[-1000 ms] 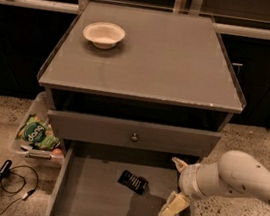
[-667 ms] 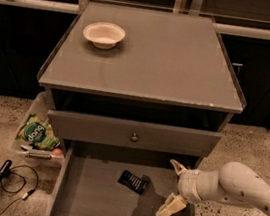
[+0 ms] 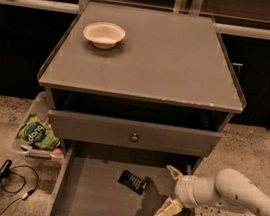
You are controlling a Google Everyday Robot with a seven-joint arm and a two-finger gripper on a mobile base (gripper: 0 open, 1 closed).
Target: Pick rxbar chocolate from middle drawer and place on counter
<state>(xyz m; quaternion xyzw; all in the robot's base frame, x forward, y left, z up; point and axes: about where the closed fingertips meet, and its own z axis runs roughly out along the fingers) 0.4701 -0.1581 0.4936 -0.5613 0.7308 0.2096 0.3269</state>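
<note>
The grey bench (image 3: 171, 65) carries one pale bowl (image 3: 104, 34), standing at its back left corner; pale wear runs along the front edge. Below, the pulled-out middle drawer (image 3: 92, 192) has the rxbar chocolate (image 3: 133, 182) lying flat and slightly askew near the middle of its plain floor. The hand (image 3: 169, 192), jaws parted wide, hangs over the drawer's right side, near the bar and clear of it

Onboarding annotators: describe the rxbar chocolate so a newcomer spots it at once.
Start at the grey cabinet, then drop to the pulled-out middle drawer under the knobbed front. On its floor, beside the open tool, lies the rxbar chocolate: the only small flat black wrapper with white print, unlike the green snack bag outside.
</note>
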